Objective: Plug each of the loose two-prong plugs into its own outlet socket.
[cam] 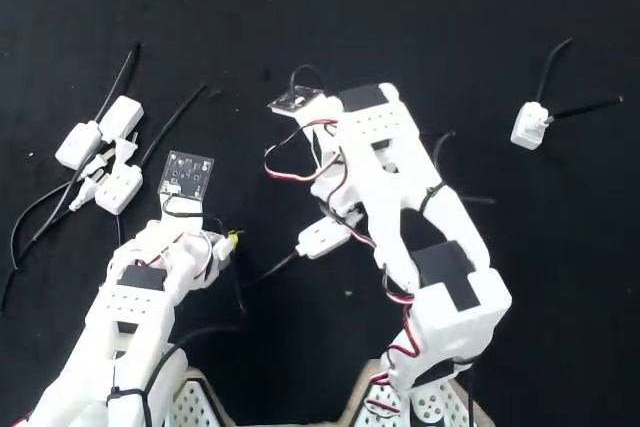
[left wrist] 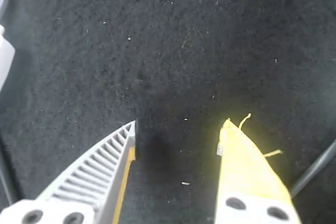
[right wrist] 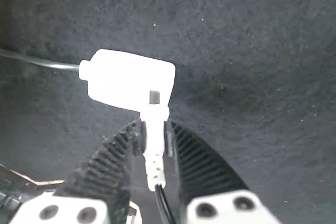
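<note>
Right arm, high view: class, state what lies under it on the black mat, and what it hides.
A white rectangular outlet socket with a thin black cable pokes out beneath the white right arm. The arm covers the socket's other end.

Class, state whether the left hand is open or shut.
Open. The left hand has its fingers apart, with bare black cloth between them.

Black table [cam: 480, 27], plug cluster [cam: 118, 187] left, empty socket [cam: 322, 237] centre, plugged socket [cam: 528, 127] right
</note>
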Controlling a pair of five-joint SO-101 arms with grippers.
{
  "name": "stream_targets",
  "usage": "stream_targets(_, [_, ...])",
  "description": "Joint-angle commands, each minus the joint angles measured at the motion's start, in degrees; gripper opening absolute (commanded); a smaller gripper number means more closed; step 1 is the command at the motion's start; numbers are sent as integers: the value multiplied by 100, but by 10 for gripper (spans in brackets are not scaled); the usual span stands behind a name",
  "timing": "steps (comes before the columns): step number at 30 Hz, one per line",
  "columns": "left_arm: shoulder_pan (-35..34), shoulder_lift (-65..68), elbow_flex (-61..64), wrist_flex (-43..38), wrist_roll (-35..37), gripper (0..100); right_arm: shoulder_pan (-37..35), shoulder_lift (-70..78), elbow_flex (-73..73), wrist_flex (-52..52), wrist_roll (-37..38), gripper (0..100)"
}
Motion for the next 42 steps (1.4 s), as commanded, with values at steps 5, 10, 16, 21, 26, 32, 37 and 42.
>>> stream_targets(5, [57, -97, -48, -70, -62, 252, -545, -101, 13, -211, -193, 10])
stream_targets(10, [57, -97, -48, -62, -62, 252, -615, -84, 13, -246, -141, 10])
stream_targets(16, [57, -97, -48, -44, -62, 252, -615, -75, 13, -308, 176, 10])
stream_targets(21, [57, -97, -48, -44, -62, 252, -624, -75, -57, -325, 378, 10])
stream_targets(26, [57, -97, -48, -44, -62, 252, -580, -145, -462, -158, 378, 10])
stream_targets(32, [57, -97, -48, -44, -62, 252, -466, -884, -875, 510, 396, 10])
stream_targets(37, [57, -97, -48, -44, -62, 252, -141, -1569, -435, 316, 413, 10])
stream_targets(42, [48, -97, -48, -44, -62, 252, 651, -1859, 1393, -1697, 413, 10])
